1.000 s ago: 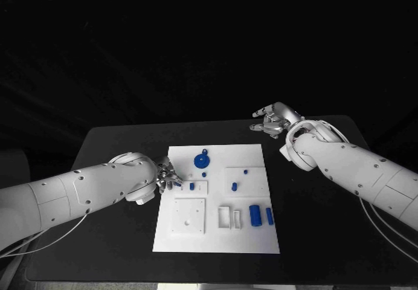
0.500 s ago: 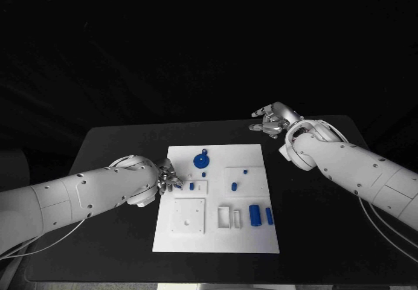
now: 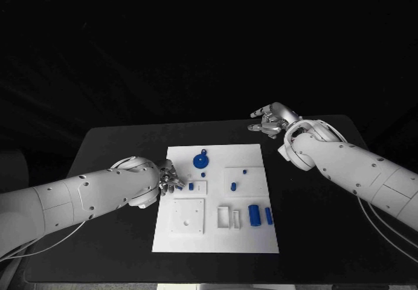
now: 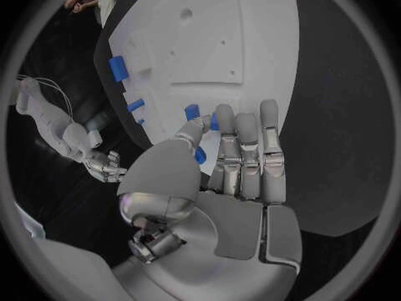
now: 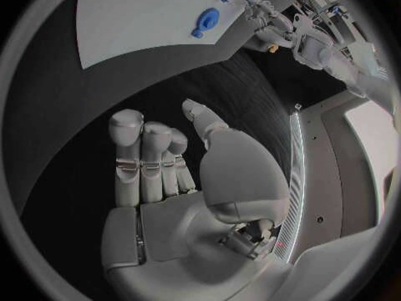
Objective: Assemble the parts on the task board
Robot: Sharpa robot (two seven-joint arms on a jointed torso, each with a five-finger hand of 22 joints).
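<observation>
The white task board point(image 3: 218, 238) lies in the middle of the black table. My left hand point(image 3: 168, 180) is at the board's left edge, and its thumb and a finger pinch a small blue part point(image 4: 192, 112) point(image 3: 179, 186) beside a small white plate with a blue peg point(image 3: 191, 186). The other fingers point(image 4: 250, 154) lie straight and close together over the board point(image 4: 250, 53). My right hand point(image 3: 272, 118) hovers at the table's far right, off the board. It is open, with nothing against its palm point(image 5: 180, 201).
On the board lie a blue round disc point(image 3: 201, 160) point(image 5: 204, 21), two small blue pegs point(image 3: 234, 185) on a white plate, a blue block point(image 3: 254, 215) with a thinner blue piece point(image 3: 269, 215), a square white plate point(image 3: 189, 216) and white brackets point(image 3: 225, 217).
The left forearm has shifted slightly. Both hands stay where they were, and the parts on the board have not moved.
</observation>
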